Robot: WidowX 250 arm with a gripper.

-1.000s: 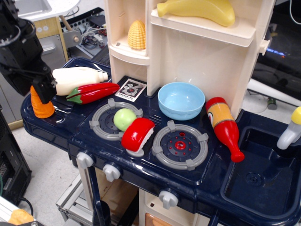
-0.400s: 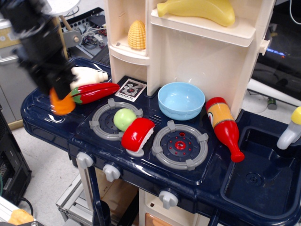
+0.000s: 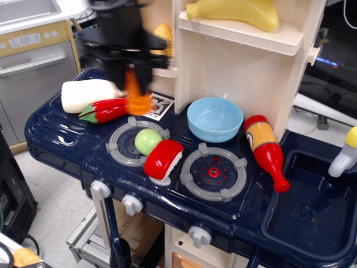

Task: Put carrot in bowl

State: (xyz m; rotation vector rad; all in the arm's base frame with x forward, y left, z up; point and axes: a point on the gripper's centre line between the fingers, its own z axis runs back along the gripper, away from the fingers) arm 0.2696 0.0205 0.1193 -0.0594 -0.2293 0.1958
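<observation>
Gripper (image 3: 134,72) blurred, fingers clenched on the carrot (image 3: 135,94). It has swung from the counter's left edge toward the right, well short of the bowl (image 3: 215,119).

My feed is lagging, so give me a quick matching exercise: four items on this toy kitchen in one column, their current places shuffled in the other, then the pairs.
Things:
1. carrot
2. bowl
3. green ball
4. banana

Places:
A. on the top shelf
B. on the left burner
C. held in the air by the gripper, above the chili pepper
D. on the counter behind the right burner

Pairs: 1-C, 2-D, 3-B, 4-A
</observation>
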